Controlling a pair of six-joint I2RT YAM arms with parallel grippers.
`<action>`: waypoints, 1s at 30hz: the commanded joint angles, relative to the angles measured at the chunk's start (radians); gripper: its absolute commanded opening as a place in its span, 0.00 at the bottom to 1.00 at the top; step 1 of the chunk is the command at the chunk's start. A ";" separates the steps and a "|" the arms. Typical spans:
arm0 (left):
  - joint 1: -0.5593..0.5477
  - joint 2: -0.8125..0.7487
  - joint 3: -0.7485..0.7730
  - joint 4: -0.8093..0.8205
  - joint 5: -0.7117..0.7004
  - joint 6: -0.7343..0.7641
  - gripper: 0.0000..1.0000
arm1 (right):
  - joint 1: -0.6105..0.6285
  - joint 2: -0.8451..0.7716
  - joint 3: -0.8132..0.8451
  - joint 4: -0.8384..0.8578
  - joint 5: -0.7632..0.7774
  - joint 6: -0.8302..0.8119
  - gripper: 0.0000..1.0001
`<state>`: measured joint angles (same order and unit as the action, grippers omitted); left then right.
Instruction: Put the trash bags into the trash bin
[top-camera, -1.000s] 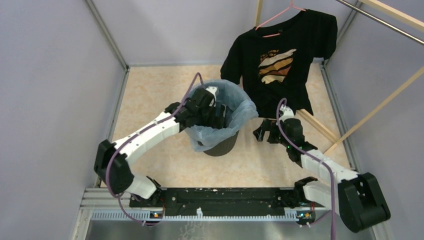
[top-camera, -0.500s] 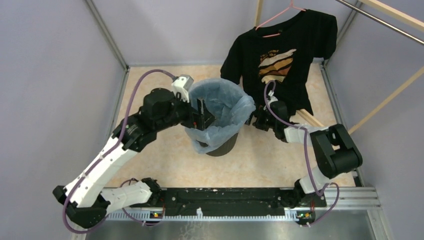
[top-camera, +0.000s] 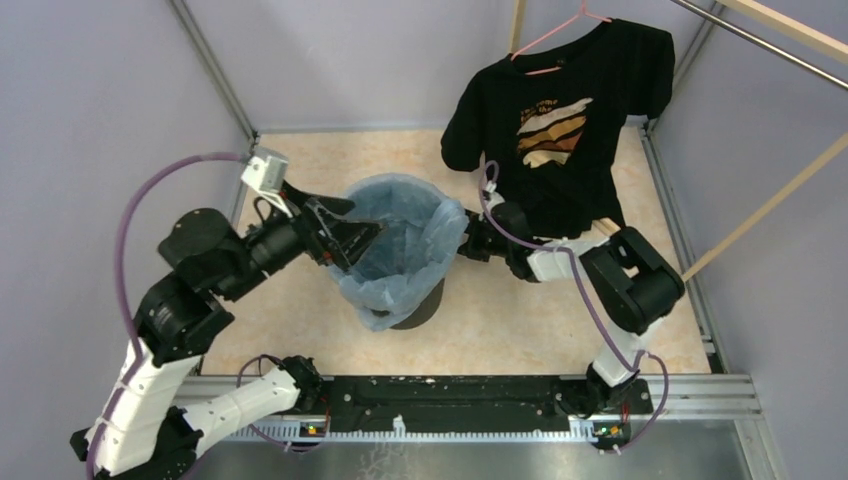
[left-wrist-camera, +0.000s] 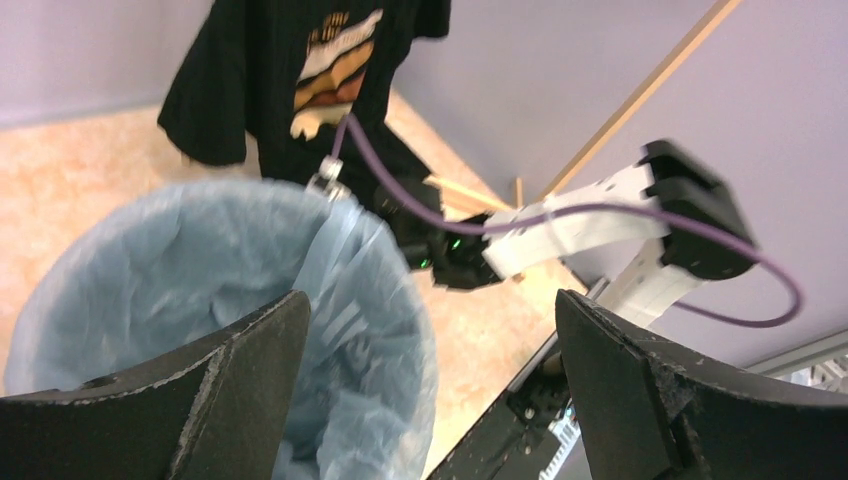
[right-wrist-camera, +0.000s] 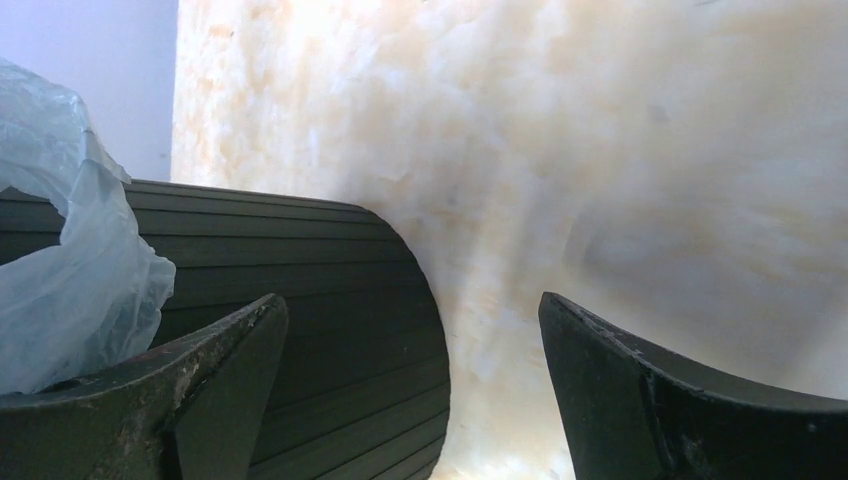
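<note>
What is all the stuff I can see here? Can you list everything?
trash bag: one, pale blue, lining the bin and folded over its rim
bin: one, black, ribbed, middle of the table
T-shirt: one, black with a print, hanging at the back right
hanger: one, pink, holding the T-shirt
wooden poles: several, light wood, right side
table: one, beige marbled top
left gripper: one, black, open over the bag's left rim
right gripper: one, black, open beside the bin's right side
</note>
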<state>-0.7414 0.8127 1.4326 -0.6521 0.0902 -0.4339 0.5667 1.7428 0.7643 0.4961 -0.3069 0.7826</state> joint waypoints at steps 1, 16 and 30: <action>-0.003 -0.002 0.081 -0.028 -0.007 0.018 0.98 | 0.099 0.074 0.107 0.091 0.009 0.069 0.96; -0.003 -0.083 0.022 -0.029 0.009 -0.040 0.98 | 0.137 0.113 0.218 0.018 0.040 0.187 0.94; -0.002 -0.024 0.110 -0.067 0.015 0.002 0.98 | 0.290 -0.183 -0.216 0.227 0.044 0.167 0.94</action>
<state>-0.7414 0.7830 1.5227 -0.7265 0.1005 -0.4427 0.7624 1.5768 0.6132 0.4854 -0.2928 0.8871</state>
